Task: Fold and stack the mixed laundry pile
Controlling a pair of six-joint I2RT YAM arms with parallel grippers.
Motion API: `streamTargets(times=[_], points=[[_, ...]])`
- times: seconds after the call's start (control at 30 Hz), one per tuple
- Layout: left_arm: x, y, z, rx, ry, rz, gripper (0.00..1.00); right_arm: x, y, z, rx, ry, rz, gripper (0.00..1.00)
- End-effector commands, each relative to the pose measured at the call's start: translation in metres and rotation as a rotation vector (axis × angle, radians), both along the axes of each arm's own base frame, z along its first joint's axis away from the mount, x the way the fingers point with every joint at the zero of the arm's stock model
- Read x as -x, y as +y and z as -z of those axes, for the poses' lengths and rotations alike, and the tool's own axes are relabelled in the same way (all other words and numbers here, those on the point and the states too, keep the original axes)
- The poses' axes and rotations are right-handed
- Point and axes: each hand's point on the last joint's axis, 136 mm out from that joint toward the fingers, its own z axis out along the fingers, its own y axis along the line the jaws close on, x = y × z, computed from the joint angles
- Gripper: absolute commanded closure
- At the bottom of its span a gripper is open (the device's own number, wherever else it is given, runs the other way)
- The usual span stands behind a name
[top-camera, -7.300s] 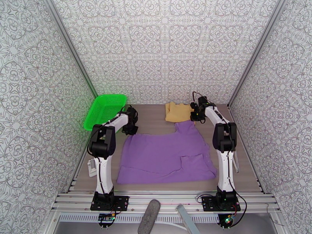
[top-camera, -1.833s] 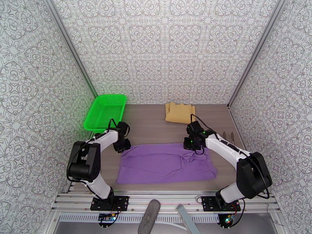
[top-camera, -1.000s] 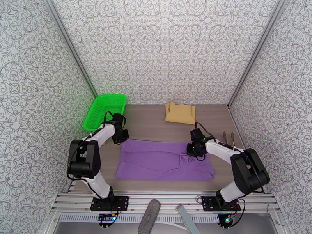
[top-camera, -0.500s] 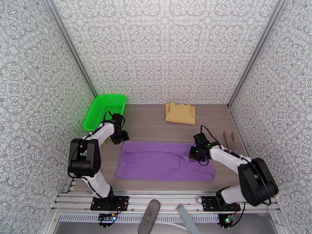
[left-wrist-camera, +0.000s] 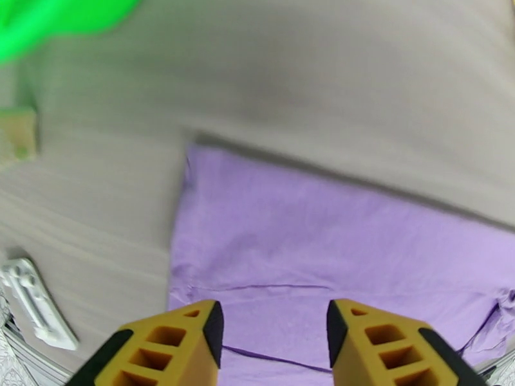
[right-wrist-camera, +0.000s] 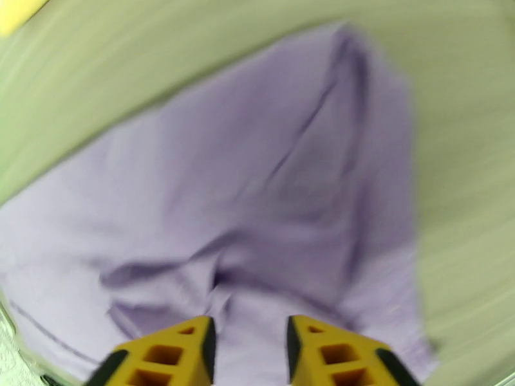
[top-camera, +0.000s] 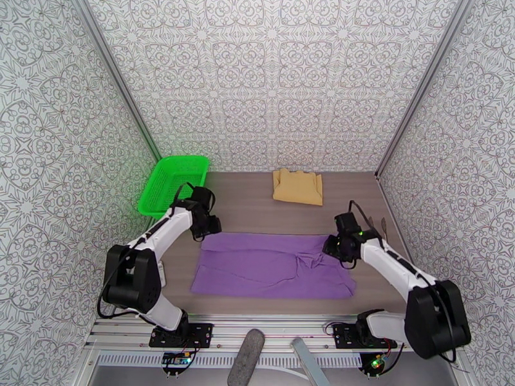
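Purple shirt (top-camera: 270,268): soft, limp, light; likely best pinched at corners. Left end effector (left-wrist-camera: 271,323) and right end effector (right-wrist-camera: 250,336) spread, empty.

Purple T-shirt (top-camera: 270,273) folded in half, left hand (left-wrist-camera: 273,323) and right hand (right-wrist-camera: 250,332) since opened, cloth released

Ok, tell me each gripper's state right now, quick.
Left gripper: open, holding nothing, over the purple T-shirt.
Right gripper: open, holding nothing, over the purple T-shirt too.
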Motion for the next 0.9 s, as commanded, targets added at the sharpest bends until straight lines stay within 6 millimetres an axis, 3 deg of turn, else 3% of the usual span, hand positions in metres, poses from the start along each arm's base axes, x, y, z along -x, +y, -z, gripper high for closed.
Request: streamTargets(times=[0.0,0.23,0.33,0.6,0.87], points=[[0.0,-0.009,-0.01,0.056,-0.06,-0.021,0.51,-0.016,-0.003,0.008,0.041,0.039,-0.023,0.55],[0.01,-0.009,-0.036,0.059,-0.103,-0.013,0.51,-0.053,-0.005,0.055,0.091,0.157,-0.033,0.57],[0.016,-0.007,-0.049,0.053,-0.114,-0.008,0.51,-0.074,-0.012,0.063,0.098,0.186,-0.033,0.61],[0.032,-0.006,-0.059,0.054,-0.12,-0.008,0.51,-0.131,-0.036,0.055,0.09,0.181,-0.024,0.63],[0.029,-0.02,-0.038,0.088,-0.082,0.006,0.44,-0.183,-0.071,0.042,0.126,0.151,-0.055,0.63]])
